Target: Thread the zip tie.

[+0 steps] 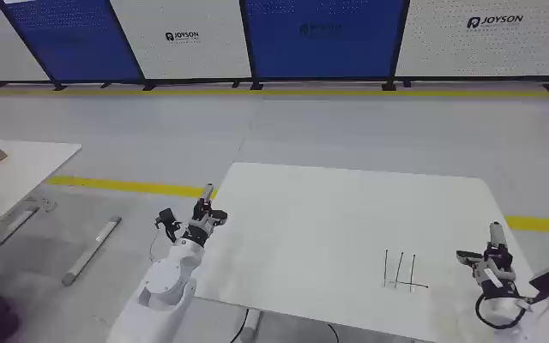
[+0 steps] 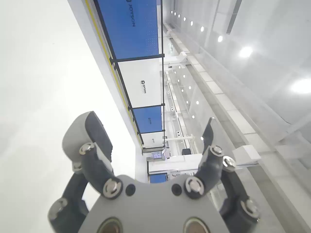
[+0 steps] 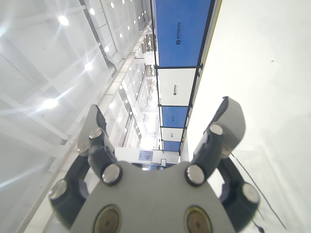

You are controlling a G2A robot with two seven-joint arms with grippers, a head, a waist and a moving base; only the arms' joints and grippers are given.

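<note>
- Blue and white partition panels (image 1: pixel 322 39) stand in a row along the far side of the floor, and a yellow line (image 1: pixel 129 185) runs across the floor and passes behind the table.
- The white table (image 1: pixel 343 214) takes up the middle and right of the top view. A pale bar (image 1: pixel 90 250) lies on the floor well off its left side.
- The left gripper (image 1: pixel 208 193) sits at the table's left edge, pointing away from the robot. In its wrist view, the left gripper (image 2: pixel 151 120) has its fingers (image 2: pixel 97 132) spread wide, with nothing between them.
- The right gripper (image 1: pixel 495 231) sits at the table's right edge, near its front corner. Its wrist view shows the right gripper (image 3: pixel 160 105) just as wide open, its fingers (image 3: pixel 229 115) holding nothing.
- The zip ties (image 1: pixel 401 270) lie flat on the table near its front right. They are thin black strips: three lie side by side and another crosses their near ends. They are apart from the right gripper and well away from the left one.
</note>
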